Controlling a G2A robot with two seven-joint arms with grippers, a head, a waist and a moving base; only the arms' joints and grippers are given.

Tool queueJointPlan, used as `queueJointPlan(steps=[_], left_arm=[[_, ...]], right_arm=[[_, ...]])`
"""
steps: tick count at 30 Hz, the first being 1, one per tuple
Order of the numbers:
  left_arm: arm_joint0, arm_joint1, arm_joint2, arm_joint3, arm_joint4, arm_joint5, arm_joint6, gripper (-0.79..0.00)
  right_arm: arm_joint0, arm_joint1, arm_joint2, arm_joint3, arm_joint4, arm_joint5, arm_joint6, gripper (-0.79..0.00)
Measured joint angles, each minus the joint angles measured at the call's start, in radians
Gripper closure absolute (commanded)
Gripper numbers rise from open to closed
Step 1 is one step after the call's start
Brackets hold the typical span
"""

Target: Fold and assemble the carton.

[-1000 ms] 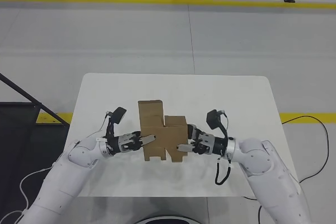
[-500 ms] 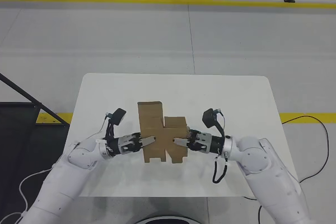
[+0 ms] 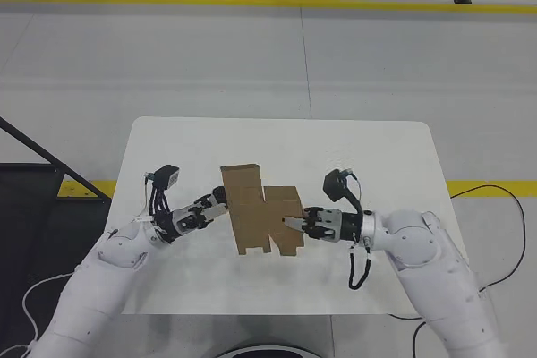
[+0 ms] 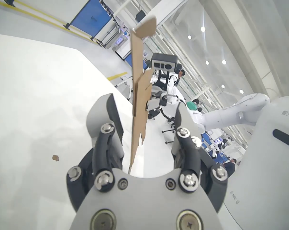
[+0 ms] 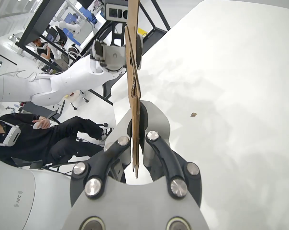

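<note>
The carton (image 3: 259,219) is a flat, unfolded piece of brown cardboard with stepped flaps, held level over the middle of the white table (image 3: 385,161). My right gripper (image 3: 295,224) is shut on its right-hand edge; the right wrist view shows the carton (image 5: 132,72) edge-on, pinched in the right gripper (image 5: 138,113). My left gripper (image 3: 217,199) sits at the carton's left edge. In the left wrist view the carton's edge (image 4: 138,92) runs between the spread fingers (image 4: 113,118) of the open left gripper (image 4: 144,104) without touching them.
A small brown scrap (image 4: 55,158) lies on the table, also seen as the scrap (image 5: 193,114) in the right wrist view. A black frame (image 3: 18,143) stands off the table's left side. Bare table surrounds the carton on all sides.
My left gripper has let go of the carton, opened, and drawn back to the left and farther from the table's front. The right gripper has closed on the carton; the carton barely shifted.
</note>
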Motion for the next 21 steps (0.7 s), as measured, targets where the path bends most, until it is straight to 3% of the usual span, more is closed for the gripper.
queueJointPlan(steps=[9, 21], left_arm=[[0.03, 0.027, -0.077, 0.012, -0.043, 0.001, -0.066, -0.785], [0.039, 0.032, -0.078, -0.003, -0.04, 0.007, -0.059, -0.785]], right_arm=[[0.047, 0.024, -0.003, -0.076, 0.057, 0.013, 0.23, 0.0], [0.045, 0.025, -0.001, -0.081, 0.053, 0.021, 0.228, 0.0]])
